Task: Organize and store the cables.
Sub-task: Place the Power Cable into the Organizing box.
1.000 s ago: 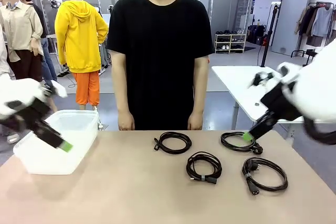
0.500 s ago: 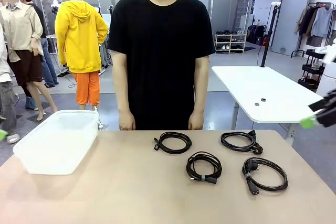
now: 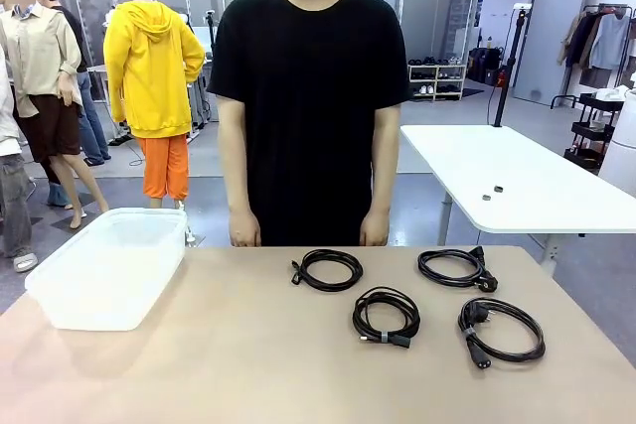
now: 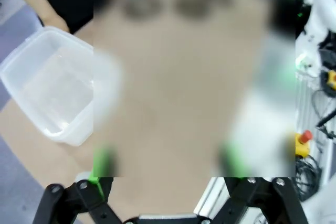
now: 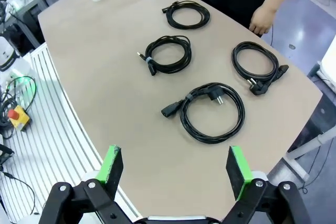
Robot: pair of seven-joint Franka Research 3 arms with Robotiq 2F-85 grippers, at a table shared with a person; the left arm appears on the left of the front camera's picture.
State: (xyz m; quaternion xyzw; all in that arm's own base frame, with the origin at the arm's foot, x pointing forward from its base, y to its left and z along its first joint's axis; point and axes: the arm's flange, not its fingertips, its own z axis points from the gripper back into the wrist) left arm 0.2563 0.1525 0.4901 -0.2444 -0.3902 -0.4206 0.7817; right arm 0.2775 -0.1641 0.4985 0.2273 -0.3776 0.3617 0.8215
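Beige table (image 3: 248,379) runs wide across the room, and a person (image 3: 308,96) stands at its far edge with arms hanging. At the left of the front view sits a clear bin (image 3: 89,310), apparently empty. The left gripper (image 4: 167,158) looks down with that bin in the upper left of its own frame. Its fingers are spread with nothing in them, though much of that view is blurred.

Bare tabletop fills the middle, which leaves plenty of room to carry things across. Right of centre lie the four cables (image 3: 383,337), each a flat round coil, none touching another.

The right gripper (image 5: 173,163) hangs released above them. The near coil (image 5: 178,104) lies straight ahead of its fingers, just up-frame, with one plug trailing toward frame left. That coil sits close to the table's right edge, so I'd say the right arm is better placed to reach it, and it then faces a long run leftward to the bin.
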